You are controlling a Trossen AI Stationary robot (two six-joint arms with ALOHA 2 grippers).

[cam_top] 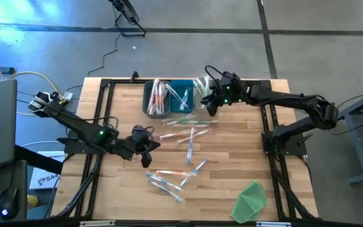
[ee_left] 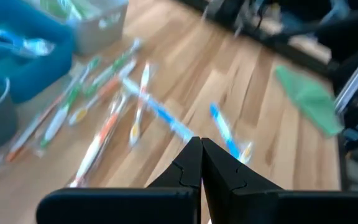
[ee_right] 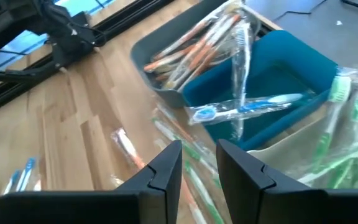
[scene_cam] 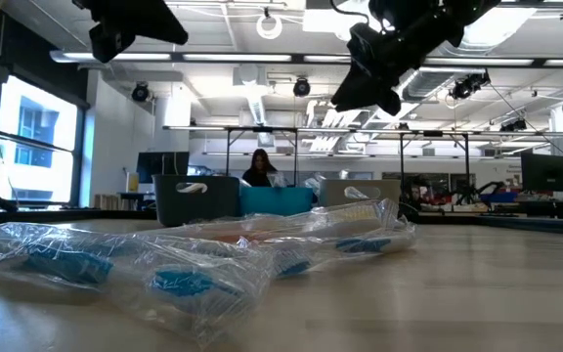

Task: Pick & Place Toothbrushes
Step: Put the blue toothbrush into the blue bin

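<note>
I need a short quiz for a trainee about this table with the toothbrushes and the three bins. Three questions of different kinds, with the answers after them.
1. True or false: the teal bin stands between the grey bin and the pale bin.
2. Which pincer is over the bins? A) left pincer B) right pincer
3. Fill in: the green cloth lies near the table's ____ corner on the right arm's side, front or back (bins are at the back).

Key
1. True. The high view shows the three bins in a row.
2. B. It hangs over the pale bin with fingers slightly apart and nothing between them; the left one, shut and empty, is over bare wood beside the loose toothbrushes.
3. Front.
</note>
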